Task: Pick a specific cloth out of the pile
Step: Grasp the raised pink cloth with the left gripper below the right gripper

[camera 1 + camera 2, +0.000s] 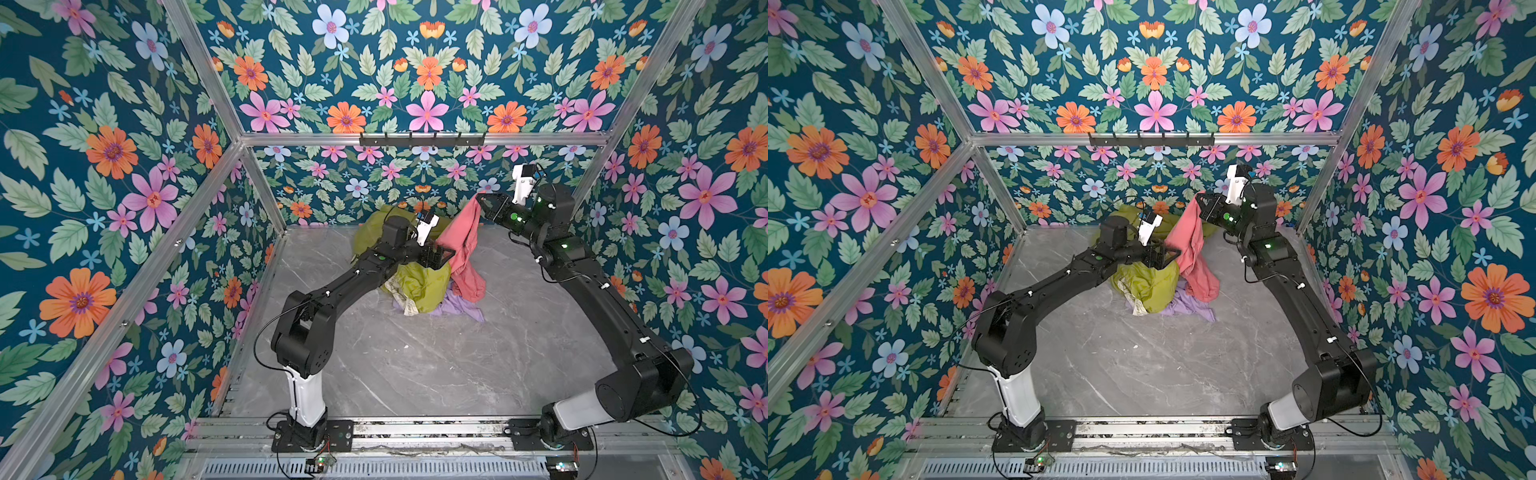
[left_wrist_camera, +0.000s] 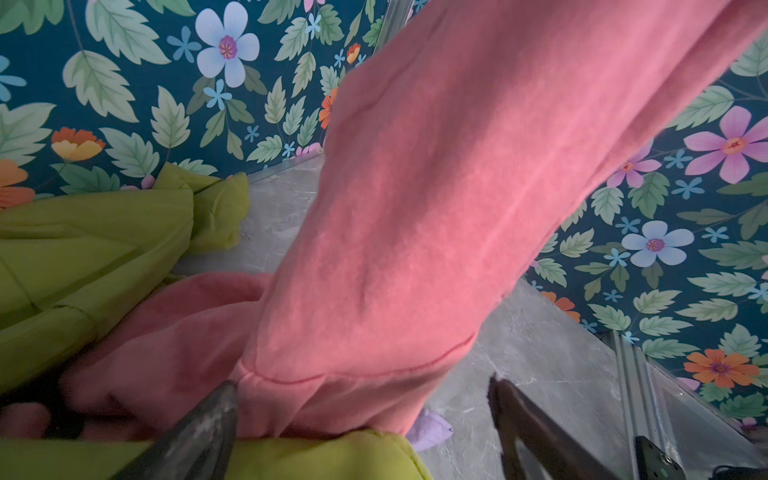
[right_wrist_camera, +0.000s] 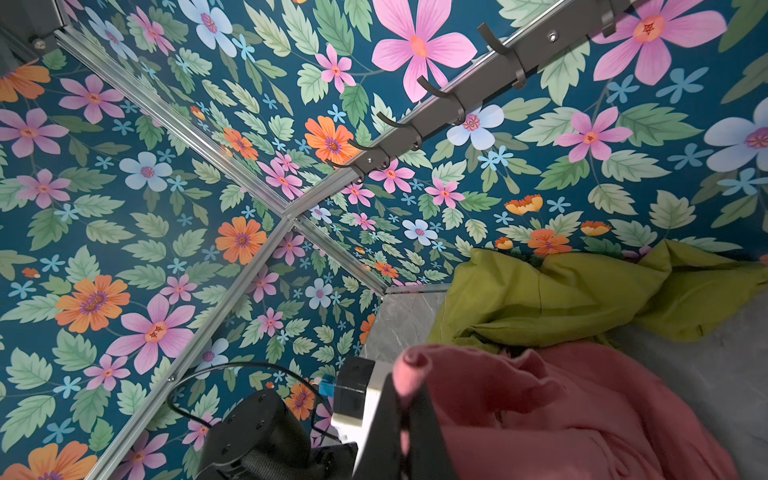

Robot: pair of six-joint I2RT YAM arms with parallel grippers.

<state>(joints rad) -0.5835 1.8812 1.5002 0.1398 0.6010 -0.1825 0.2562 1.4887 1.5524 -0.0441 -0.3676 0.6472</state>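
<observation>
The right gripper [image 1: 481, 204] pinches the cloth [image 1: 460, 245], mostly lifted; its tail lies on the pile [image 1: 419, 286] near the worktop's back edge. The left gripper [image 1: 441, 258] gapes wide beside it.

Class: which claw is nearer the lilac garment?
Left. The left claw hangs open over the pile just behind the lilac garment; the right claw is higher and farther back, shut on the pink cloth.
</observation>
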